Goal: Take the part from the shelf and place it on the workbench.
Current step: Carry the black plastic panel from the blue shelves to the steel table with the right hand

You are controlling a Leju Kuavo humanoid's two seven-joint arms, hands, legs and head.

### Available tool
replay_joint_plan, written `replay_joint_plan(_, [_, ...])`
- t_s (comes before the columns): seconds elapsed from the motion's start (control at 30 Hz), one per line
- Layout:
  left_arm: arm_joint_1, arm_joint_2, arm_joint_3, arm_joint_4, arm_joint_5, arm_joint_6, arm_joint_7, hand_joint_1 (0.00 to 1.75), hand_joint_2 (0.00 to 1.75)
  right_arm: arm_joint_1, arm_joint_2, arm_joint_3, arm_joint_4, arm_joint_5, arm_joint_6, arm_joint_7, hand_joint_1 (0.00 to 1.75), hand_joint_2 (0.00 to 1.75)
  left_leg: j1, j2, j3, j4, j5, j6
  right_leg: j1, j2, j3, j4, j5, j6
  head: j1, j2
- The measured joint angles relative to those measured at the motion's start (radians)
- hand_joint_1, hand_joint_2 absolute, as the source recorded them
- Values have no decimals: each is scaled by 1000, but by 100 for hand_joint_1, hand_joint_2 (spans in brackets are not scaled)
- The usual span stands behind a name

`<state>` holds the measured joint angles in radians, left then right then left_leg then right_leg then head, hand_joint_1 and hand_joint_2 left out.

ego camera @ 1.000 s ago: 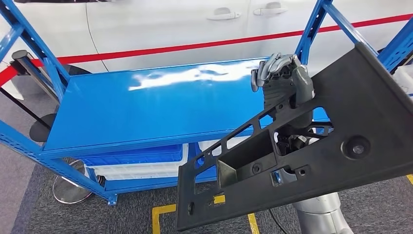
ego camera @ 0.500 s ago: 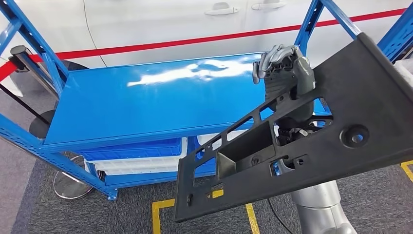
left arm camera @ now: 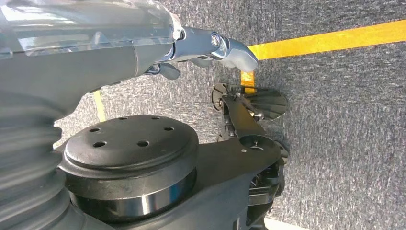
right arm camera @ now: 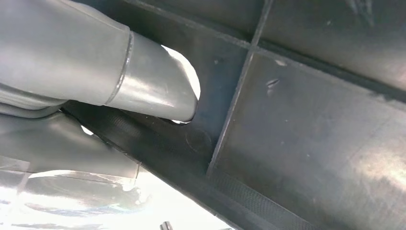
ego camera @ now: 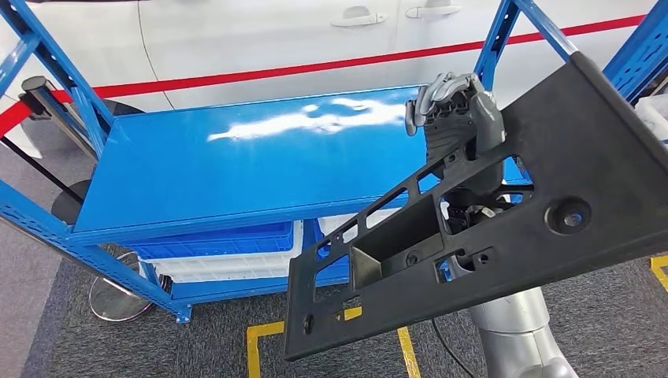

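Got the part (ego camera: 504, 228) gripped in my right hand (ego camera: 455, 118), carrying it; next, lower it flat onto the counter (ego camera: 252, 173)

So the head cam sits high on the robot and looks forward and down, taking in the blue shelf (ego camera: 236, 169), a white car (ego camera: 315, 35) behind it and the grey carpet (ego camera: 220, 346) with yellow floor tape (ego camera: 264, 346) at the bottom. The left wrist cam hangs low, aimed pretty much straight at the floor, right behind the left hand (left arm camera: 201, 45); it shares that carpet and tape with the head view. The right wrist cam is jammed super close against the black part (right arm camera: 306, 129), just behind the right hand (right arm camera: 95, 72). The head cam sees that same part (ego camera: 504, 220) from further back.
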<state>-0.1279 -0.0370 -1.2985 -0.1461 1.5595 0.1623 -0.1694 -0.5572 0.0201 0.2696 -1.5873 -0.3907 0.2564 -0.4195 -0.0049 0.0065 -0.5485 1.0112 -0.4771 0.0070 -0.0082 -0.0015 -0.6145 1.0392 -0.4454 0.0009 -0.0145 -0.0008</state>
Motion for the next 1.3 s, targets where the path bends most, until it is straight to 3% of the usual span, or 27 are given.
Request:
replay_joint_plan(0.83, [1, 0, 8, 0, 0, 7, 0, 0, 175, 17, 9, 0, 13, 23, -31, -37, 175, 0, -1, 0, -2, 6, 1, 1, -4, 0, 0, 0, 4, 4, 0, 0])
replay_joint_plan(0.97, [1, 2, 8, 0, 0, 7, -1, 0, 175, 18, 17, 0, 12, 25, -45, -40, 175, 0, -8, 1, -7, 10, 2, 16, -8, -2, 1, -7, 11, 14, 0, 0])
replay_joint_plan(1.03, [0, 1, 8, 0, 0, 6, -1, 0, 175, 17, 21, -1, 8, 24, -46, -40, 175, 0, 0, 3, 2, -13, 17, 24, -7, -1, 0, -3, 5, 19, 0, 0])
replay_joint_plan(1.1, [0, 0, 8, 0, 0, 5, -1, 0, 175, 17, 23, -3, 5, 24, -46, -40, 175, 0, 7, 5, 9, -34, 30, 29, -7, 0, -27, 57, -38, 24, 1, 0])
replay_joint_plan(1.17, [1, 0, 8, 0, 0, 4, -1, 0, 175, 21, 23, -6, 5, 24, -47, -39, 175, 0, 8, 6, 7, -36, 33, 31, -11, 1, -83, 177, -97, 32, 1, 0])
replay_joint_plan(1.2, [2, 0, 8, 0, 0, 4, -1, 0, 175, 24, 23, -8, 6, 24, -48, -39, 175, 0, 9, 5, 5, -34, 32, 30, -15, 1, -104, 223, -109, 37, 1, 0])
replay_joint_plan(1.23, [3, -1, 8, 0, 0, 3, -1, 0, 175, 27, 23, -9, 6, 24, -48, -39, 175, 0, 11, 5, 4, -30, 30, 27, -20, 1, -113, 240, -104, 42, 1, 0])
replay_joint_plan(1.3, [3, -1, 8, 0, 0, 3, -1, 0, 175, 29, 23, -9, 6, 24, -45, -39, 175, 0, 18, 4, 1, -15, 21, 16, -30, -1, -75, 165, -46, 54, 1, 0])
